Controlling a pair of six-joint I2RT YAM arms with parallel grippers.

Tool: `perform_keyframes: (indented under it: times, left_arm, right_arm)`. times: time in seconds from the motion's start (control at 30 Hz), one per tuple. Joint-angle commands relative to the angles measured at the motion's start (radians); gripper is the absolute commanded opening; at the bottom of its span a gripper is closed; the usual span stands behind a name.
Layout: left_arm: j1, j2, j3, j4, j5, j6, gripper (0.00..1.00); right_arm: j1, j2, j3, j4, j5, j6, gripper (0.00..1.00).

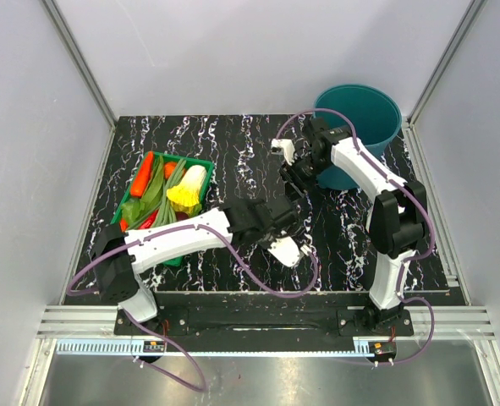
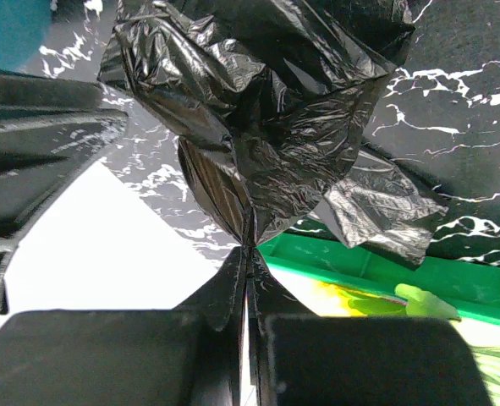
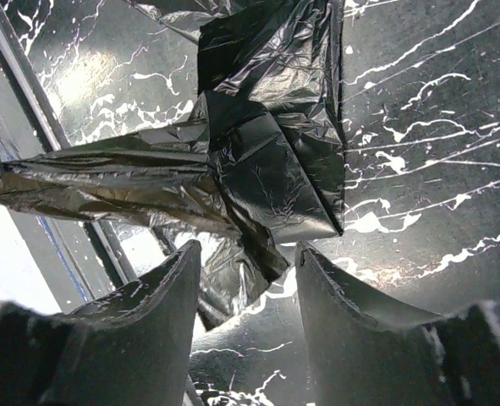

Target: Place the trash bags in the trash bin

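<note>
My left gripper (image 2: 250, 250) is shut on a crinkled black trash bag (image 2: 258, 110), pinching a gathered fold of film that hangs bunched in front of the fingers. In the top view it (image 1: 283, 217) is at the table's middle. My right gripper (image 3: 248, 254) is open just above a flat folded part of the black bag (image 3: 271, 169). The film stretches from there to the left, and the lower edge lies between the fingers without being clamped. In the top view the right gripper (image 1: 299, 181) is just behind the left one. The teal trash bin (image 1: 361, 127) stands at the back right, behind the right arm.
A shallow green tray (image 1: 190, 160) of toy vegetables lies at the left of the black marbled table (image 1: 233, 144), and its rim shows in the left wrist view (image 2: 376, 269). White walls and metal rails enclose the table.
</note>
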Motion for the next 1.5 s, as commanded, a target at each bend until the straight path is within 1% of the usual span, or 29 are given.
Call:
perform_keyframes:
  times: [0.0, 0.17, 0.3, 0.4, 0.5, 0.57, 0.67, 0.73, 0.83, 1.0, 1.17, 1.37, 1.47]
  left_arm:
    - [-0.056, -0.020, 0.008, 0.006, -0.144, 0.088, 0.00]
    - [-0.083, -0.032, -0.006, 0.020, -0.142, 0.117, 0.00]
    - [-0.115, -0.078, -0.086, 0.095, -0.178, 0.163, 0.00]
    - [-0.120, -0.101, -0.115, 0.109, -0.192, 0.171, 0.00]
    - [-0.118, -0.165, -0.149, 0.131, -0.137, 0.175, 0.00]
    - [-0.118, -0.225, -0.204, 0.198, -0.103, 0.228, 0.00]
    - [-0.118, -0.332, -0.335, 0.327, -0.057, 0.336, 0.00]
    - [-0.114, -0.389, -0.402, 0.405, -0.009, 0.378, 0.00]
    - [-0.108, -0.417, -0.426, 0.457, 0.017, 0.396, 0.00]
    - [-0.092, -0.386, -0.408, 0.517, 0.023, 0.399, 0.00]
    - [-0.082, -0.380, -0.423, 0.545, 0.026, 0.405, 0.00]
    - [-0.074, -0.405, -0.442, 0.548, 0.031, 0.414, 0.00]
    - [-0.069, -0.417, -0.448, 0.546, 0.039, 0.422, 0.00]
  right_arm:
    - [0.003, -0.038, -0.030, 0.018, -0.057, -0.113, 0.55]
    - [0.003, -0.052, -0.059, -0.011, -0.074, -0.240, 0.58]
    - [0.003, -0.066, -0.044, -0.045, -0.088, -0.306, 0.59]
    - [0.003, -0.061, -0.010, -0.089, -0.100, -0.339, 0.59]
    - [0.003, -0.063, 0.021, -0.108, -0.132, -0.354, 0.60]
    - [0.002, -0.070, 0.028, -0.108, -0.157, -0.359, 0.60]
    - [0.003, -0.084, 0.041, -0.109, -0.180, -0.371, 0.60]
    - [0.003, -0.090, 0.050, -0.105, -0.186, -0.379, 0.60]
    - [0.005, -0.086, 0.077, -0.099, -0.196, -0.369, 0.61]
    - [0.005, -0.067, 0.151, -0.099, -0.239, -0.348, 0.61]
    - [0.026, -0.038, 0.226, -0.161, -0.258, -0.375, 0.61]
    - [0.060, -0.028, 0.196, -0.232, -0.261, -0.478, 0.62]
    - [0.074, -0.032, 0.166, -0.232, -0.264, -0.506, 0.61]
